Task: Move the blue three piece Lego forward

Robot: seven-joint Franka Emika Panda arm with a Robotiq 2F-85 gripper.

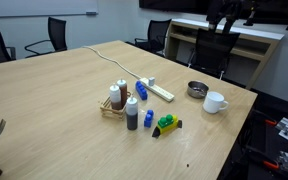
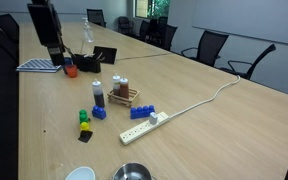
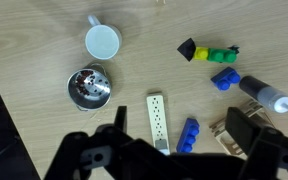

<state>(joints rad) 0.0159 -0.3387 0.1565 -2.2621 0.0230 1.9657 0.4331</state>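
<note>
The blue three piece Lego (image 3: 188, 135) lies flat on the wooden table between the white power strip (image 3: 157, 122) and the wooden rack (image 3: 227, 133). It shows in both exterior views (image 1: 141, 88) (image 2: 142, 112). My gripper (image 3: 182, 121) is open and empty, high above the table, with the Lego in view between its two fingers. In an exterior view the gripper (image 2: 52, 48) hangs well above and away from the group of objects. A smaller stubby blue block (image 3: 225, 79) (image 1: 148, 119) and a green-and-yellow block piece (image 3: 209, 52) (image 1: 167, 125) lie apart from it.
A white mug (image 3: 102, 42) (image 1: 215, 101) and a metal bowl (image 3: 89, 85) (image 1: 196, 89) stand near the table edge. The wooden rack (image 1: 112, 104) holds bottles, and one bottle (image 3: 267, 94) stands beside it. The power strip's cable (image 1: 109, 58) runs across the table. Office chairs surround it.
</note>
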